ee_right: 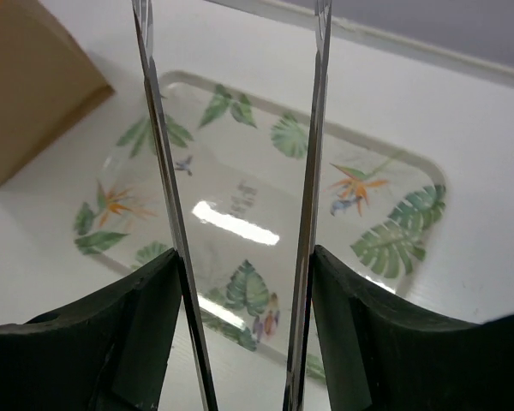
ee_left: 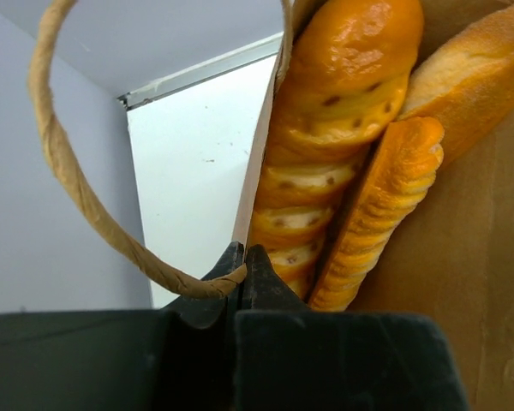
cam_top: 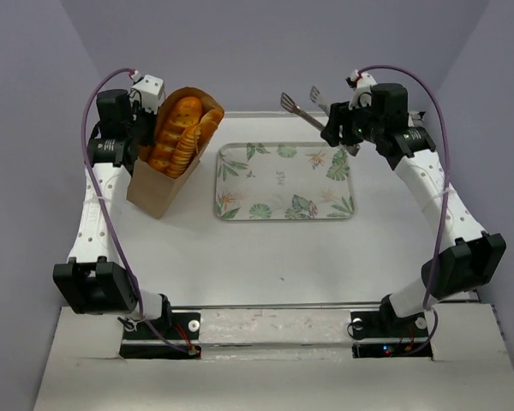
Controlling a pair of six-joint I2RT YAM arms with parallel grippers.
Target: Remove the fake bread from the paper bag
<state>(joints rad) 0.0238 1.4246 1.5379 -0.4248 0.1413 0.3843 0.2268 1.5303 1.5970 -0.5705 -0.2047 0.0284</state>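
By my reading nothing is out yet. All the fake bread (cam_top: 182,128) sits in the paper bag (cam_top: 158,187), with the loaf ends poking above its open mouth, and the leaf-patterned tray (cam_top: 284,181) carries no loaf.

The right gripper (cam_top: 341,130) holds a pair of metal tongs (cam_top: 301,103) by their arms. It squeezes them only partway, so the two flat tips stand apart. The tray lies just below and ahead of those tips, and the bag stands well off to their left, beyond the tray's far end.

The left gripper (ee_left: 242,261) is pinched tight on the bag's rim where the twisted handle (ee_left: 64,171) joins. The loaves lie just beyond its fingertips.

The whole job is left: carry the tongs across, close them on a loaf, and lift it clear.
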